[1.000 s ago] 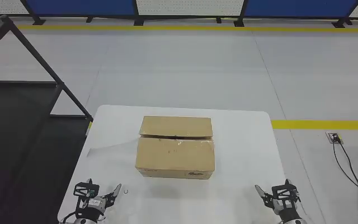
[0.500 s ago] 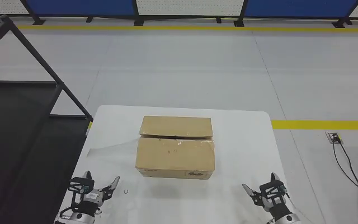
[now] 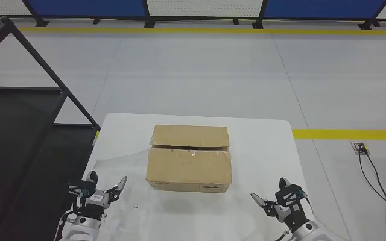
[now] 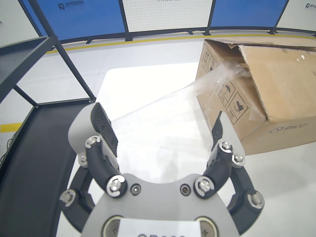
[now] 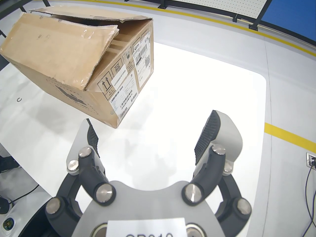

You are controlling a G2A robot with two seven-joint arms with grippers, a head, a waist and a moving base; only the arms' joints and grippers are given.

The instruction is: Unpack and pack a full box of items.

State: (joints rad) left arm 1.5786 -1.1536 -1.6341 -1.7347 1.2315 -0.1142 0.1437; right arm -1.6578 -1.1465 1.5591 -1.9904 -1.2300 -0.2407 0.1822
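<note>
Closed flaps (image 3: 189, 137) hide the cardboard box's (image 3: 188, 175) contents from me; I can't identify the tiny curl (image 3: 136, 206) near the table's (image 3: 265, 162) front edge.

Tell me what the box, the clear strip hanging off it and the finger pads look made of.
Box: brown cardboard, matt, seemingly corrugated; the torn flap edges look thick and layered.
Clear strip: glossy see-through film, probably packing tape peeled from the flaps.
Finger pads: black and ribbed, likely rubber, set on smooth pale grey shells.
</note>
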